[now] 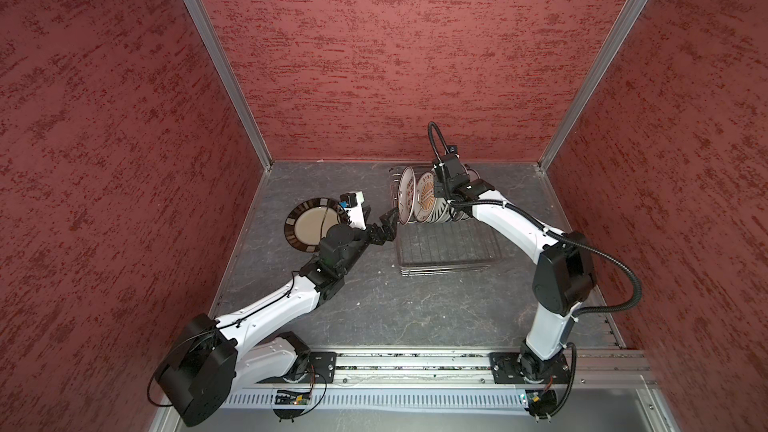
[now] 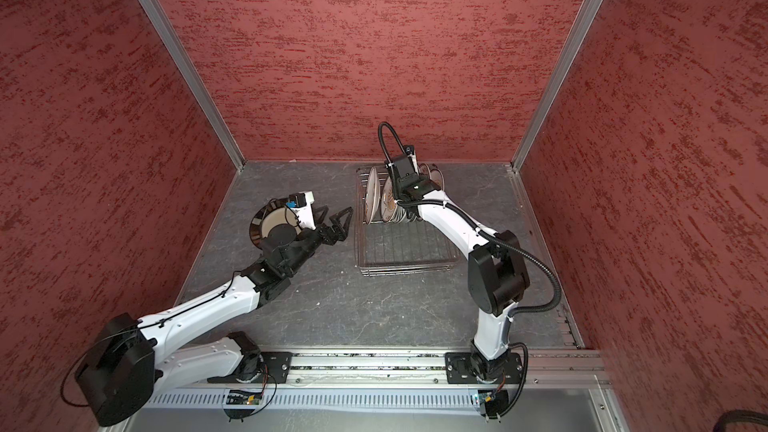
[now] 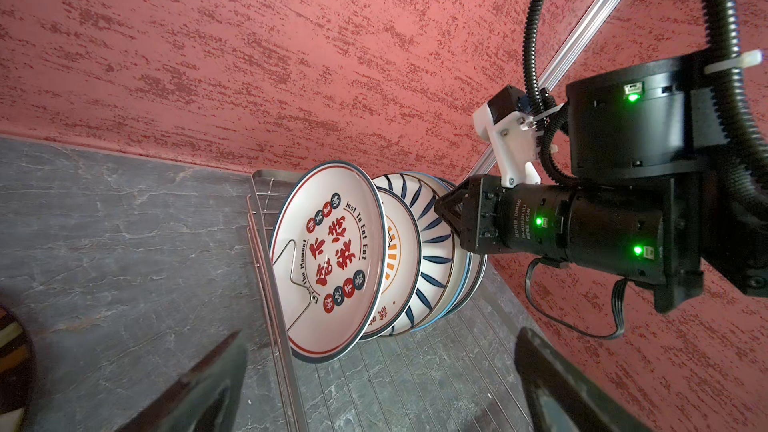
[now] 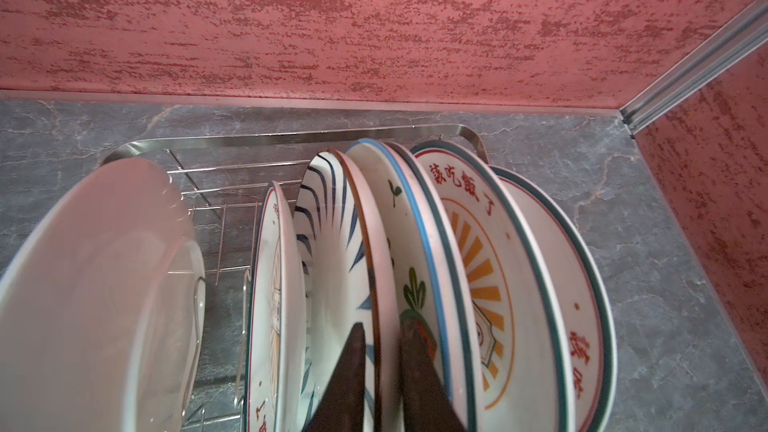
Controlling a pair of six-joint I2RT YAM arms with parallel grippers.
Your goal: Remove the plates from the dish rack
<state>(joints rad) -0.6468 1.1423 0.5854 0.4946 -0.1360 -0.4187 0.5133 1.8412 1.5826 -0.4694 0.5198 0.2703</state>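
Note:
The dish rack (image 1: 449, 257) (image 2: 403, 261) stands at the back right of the table, with several plates upright in its far half. My right gripper (image 4: 382, 328) reaches down into the row. It is part open around the rim of the blue-striped plate (image 4: 332, 222) (image 3: 434, 218), one finger on each face. The red-character plate (image 3: 332, 251) stands at the row's left end. Another dark-rimmed plate (image 1: 307, 224) (image 2: 272, 222) lies flat on the table at left, partly under my left arm. My left gripper (image 1: 388, 224) (image 2: 340, 220) (image 3: 380, 384) hovers open at the rack's left side, holding nothing.
Red textured walls (image 1: 374, 56) close in the back and both sides. The rack's back rim (image 4: 291, 139) sits close to the back wall. An aluminium rail (image 1: 415, 367) carrying both arm bases runs along the near edge of the grey stone table (image 1: 395, 305).

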